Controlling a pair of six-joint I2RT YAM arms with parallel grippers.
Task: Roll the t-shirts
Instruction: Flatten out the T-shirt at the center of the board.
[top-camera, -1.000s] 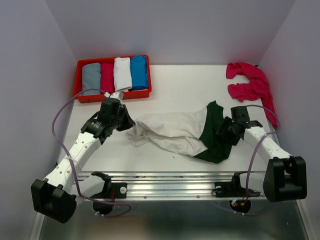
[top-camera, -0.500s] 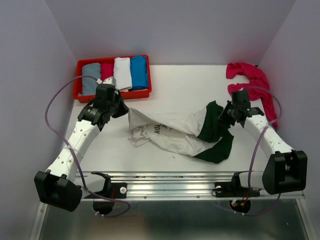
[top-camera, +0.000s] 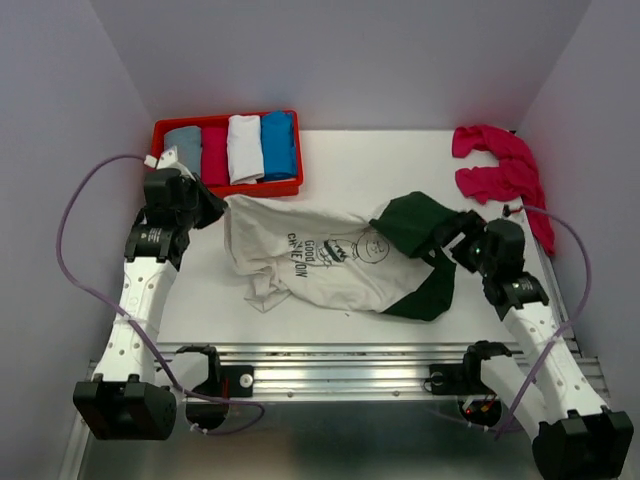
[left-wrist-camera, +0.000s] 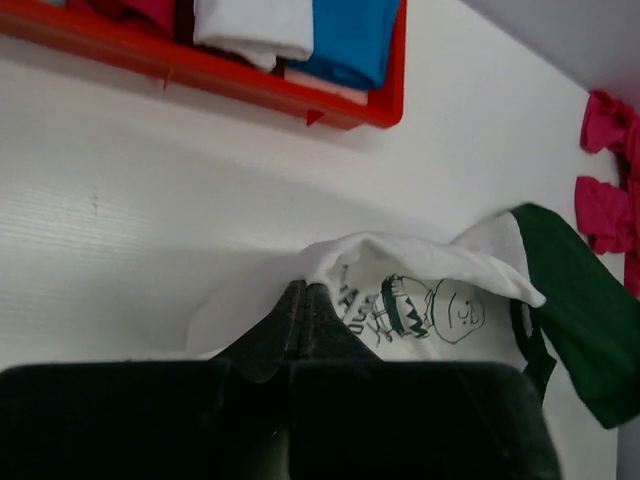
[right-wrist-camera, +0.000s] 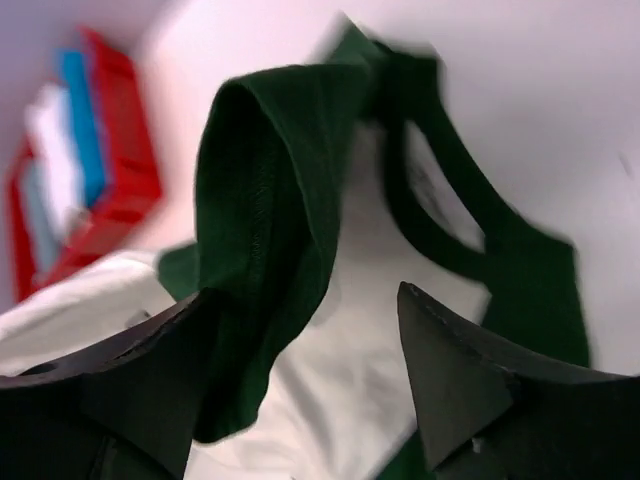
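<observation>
Cloth t-shirt (top-camera: 300, 262) sprawls rumpled, softly creased (cream, green-trimmed).

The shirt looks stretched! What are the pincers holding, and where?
The left pincer pinches the cream t-shirt by its white edge. The right pincer is open, letting go of the green sleeve still between its fingers.

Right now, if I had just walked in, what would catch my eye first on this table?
A cream-white t-shirt with dark green sleeves and a cartoon print lies spread mid-table, its left corner pinched in the left hand. At the back left, a red tray holds four rolled shirts, grey, pink, white and blue. Crumpled pink t-shirts lie at the back right.
</observation>
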